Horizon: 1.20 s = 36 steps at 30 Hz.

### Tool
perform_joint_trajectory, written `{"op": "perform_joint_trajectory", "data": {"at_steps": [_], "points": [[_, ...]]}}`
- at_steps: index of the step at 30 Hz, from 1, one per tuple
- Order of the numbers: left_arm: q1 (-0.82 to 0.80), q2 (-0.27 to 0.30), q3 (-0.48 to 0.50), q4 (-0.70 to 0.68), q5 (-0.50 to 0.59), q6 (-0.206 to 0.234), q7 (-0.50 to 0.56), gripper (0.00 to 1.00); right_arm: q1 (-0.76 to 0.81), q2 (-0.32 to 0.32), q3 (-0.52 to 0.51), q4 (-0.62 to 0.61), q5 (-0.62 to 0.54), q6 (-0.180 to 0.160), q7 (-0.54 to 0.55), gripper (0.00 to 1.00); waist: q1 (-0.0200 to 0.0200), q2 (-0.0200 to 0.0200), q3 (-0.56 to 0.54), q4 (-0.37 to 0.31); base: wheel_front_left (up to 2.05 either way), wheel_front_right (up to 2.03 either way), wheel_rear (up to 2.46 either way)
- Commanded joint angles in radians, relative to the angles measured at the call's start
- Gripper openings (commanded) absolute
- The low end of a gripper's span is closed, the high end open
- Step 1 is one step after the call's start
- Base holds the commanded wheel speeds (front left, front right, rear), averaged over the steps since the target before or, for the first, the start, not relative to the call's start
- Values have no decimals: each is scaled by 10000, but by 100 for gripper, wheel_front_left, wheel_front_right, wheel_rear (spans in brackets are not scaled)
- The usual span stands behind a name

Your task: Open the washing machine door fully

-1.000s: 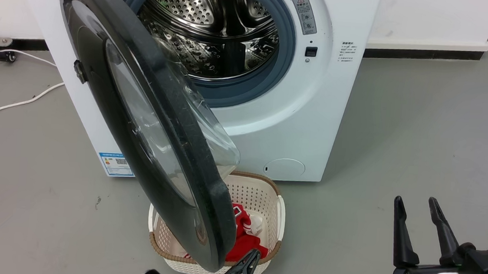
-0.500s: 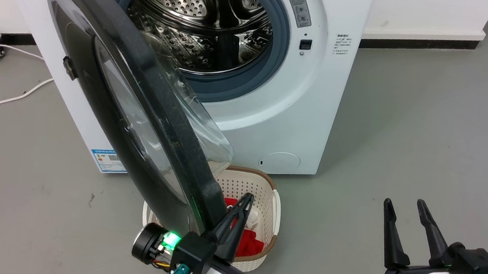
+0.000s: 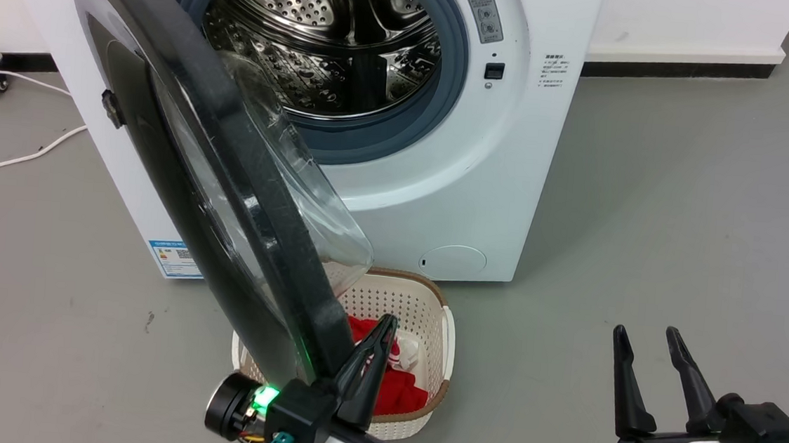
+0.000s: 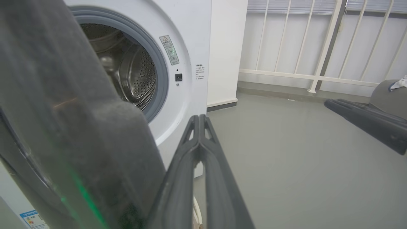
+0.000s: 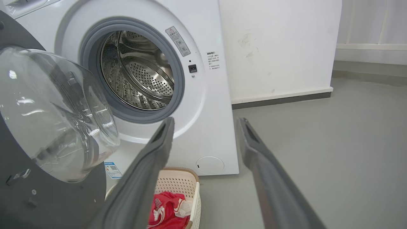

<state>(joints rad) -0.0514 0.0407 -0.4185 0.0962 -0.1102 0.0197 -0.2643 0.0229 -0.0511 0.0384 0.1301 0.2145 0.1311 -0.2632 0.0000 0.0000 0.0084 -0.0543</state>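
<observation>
**Head view.** The washing machine stands on a smooth grey floor, backed by a white wall with a dark skirting strip. I see the washing machine door swung out toward my left and standing part-way open. Its clear glass bowl faces the perforated steel drum. The door's lower rim hangs over a white perforated basket set on the floor before the machine, and the basket holds red cloth. A white cable trails across the floor left of the machine.

**Grippers.** My left gripper has its fingers pressed together, pinching nothing. It sits just beside the door's lower rim, on the glass side; I cannot tell whether it touches. My right gripper is spread and empty, well apart from the machine, over bare floor.

**Left wrist view.** To the right of the machine, a pale railing runs along the far side of the room.
</observation>
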Motion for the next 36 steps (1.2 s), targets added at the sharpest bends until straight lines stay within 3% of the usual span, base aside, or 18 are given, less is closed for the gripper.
{"op": "perform_joint_trajectory", "data": {"at_steps": [1,9,25,36], "points": [[121,185,327,23,-50,206,0,0,-161,19,12,22,77,-7,-18,100,0,0,-9,24,0,0,0],[1133,210,693,-762,69,400,18,0,65,19,-53,85,138,-5,-18,100,0,0,-69,652,0,0,0],[2596,390,1507,-1945,140,902,12,0,217,16,-129,53,195,-5,-18,100,0,0,-99,3141,0,0,0],[2420,1110,3109,-1658,-87,1243,23,0,118,15,51,113,240,-7,-18,100,0,0,-18,3299,0,0,0]]}}
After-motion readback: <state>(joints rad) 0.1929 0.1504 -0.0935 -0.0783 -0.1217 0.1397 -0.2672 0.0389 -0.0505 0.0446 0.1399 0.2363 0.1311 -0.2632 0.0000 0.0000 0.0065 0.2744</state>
